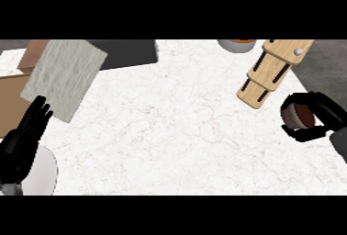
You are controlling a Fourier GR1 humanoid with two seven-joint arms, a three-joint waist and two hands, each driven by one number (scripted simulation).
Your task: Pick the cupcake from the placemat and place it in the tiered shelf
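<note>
White marble table (176,137), faintly veined, seen from steeply above.

Nearest, at lower left: left hand (24,137), black, fingers straight and pointing up, holding nothing, resting at the table's left edge. Just beside its wrist, a pale rounded shape (46,176), cut off by the frame; identity unclear.

Slightly farther, at right edge: right hand (318,117), black, fingers and thumb curled around the cupcake (298,114). Cupcake gripped, turned sideways, brown top and pale wrapper rim peeking out between the fingers, partly hidden by them. Cannot tell whether held above the table or touching it.

Up and left of the right hand, close by: tiered shelf (271,69) of light wood with dark slots, lying at a slant toward the upper right, one small grey knob near its far end. Cupcake apart from it, not inside.

Above the left hand: grey-white textured placemat (61,75), tilted, bare on its visible surface, overlapping a brown board (12,103) at the left edge.

Farthest, along the top: dark grey slab (132,53) behind the placemat, well left of the right hand; rim of a pale bowl (237,45) with an orange-brown interior, just left of the shelf's far end, mostly cut off.
</note>
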